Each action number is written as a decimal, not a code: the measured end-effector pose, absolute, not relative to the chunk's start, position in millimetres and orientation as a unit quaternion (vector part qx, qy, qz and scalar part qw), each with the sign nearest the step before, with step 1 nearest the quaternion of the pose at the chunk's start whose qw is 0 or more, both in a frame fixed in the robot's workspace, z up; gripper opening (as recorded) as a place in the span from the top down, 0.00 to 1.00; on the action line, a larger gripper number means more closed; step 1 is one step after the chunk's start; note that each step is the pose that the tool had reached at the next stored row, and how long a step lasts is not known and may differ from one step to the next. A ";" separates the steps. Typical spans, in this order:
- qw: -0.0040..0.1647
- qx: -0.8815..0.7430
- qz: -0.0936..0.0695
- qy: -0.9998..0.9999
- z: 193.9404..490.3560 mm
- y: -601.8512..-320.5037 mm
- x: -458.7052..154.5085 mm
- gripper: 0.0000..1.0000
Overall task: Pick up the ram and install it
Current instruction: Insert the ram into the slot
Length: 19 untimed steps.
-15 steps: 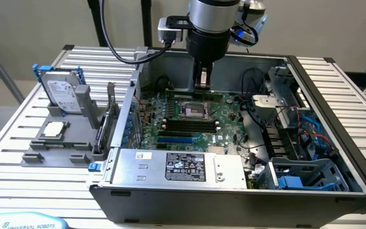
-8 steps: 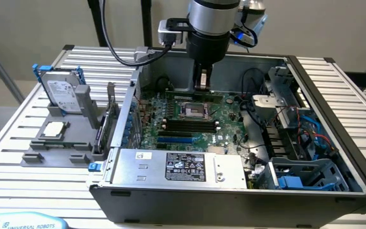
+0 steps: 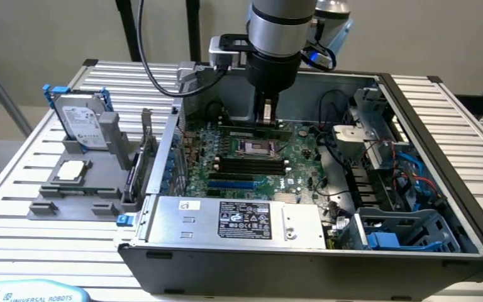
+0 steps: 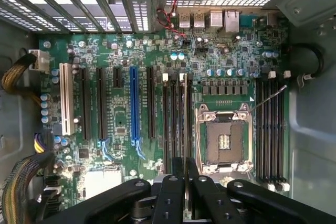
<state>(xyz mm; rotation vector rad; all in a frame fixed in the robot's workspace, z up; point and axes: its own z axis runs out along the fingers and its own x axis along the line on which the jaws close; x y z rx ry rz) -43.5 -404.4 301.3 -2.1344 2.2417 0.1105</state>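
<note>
The ram is a thin green stick held in the air above the memory slots just in front of the empty processor socket on the motherboard, inside the open computer case. My gripper reaches straight down onto the middle of the stick and is shut on it. In the wrist view the ram appears edge-on as a narrow line over a slot beside the socket, running out from between my black fingers. The stick is not yet in the slot.
The case walls ring the motherboard. A silver power supply lies at the near side, with cables and a blue drive cage on the exterior view's right. Outside the case, a grey holder carries a hard drive and a square processor chip.
</note>
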 end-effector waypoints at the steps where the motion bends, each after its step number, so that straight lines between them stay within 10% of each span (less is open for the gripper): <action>1: 0.022 -0.690 0.036 0.722 299.4 -404.1 -43.4 0.87; 19: 0.019 -0.702 0.033 0.711 266.9 -403.2 -41.2 0.87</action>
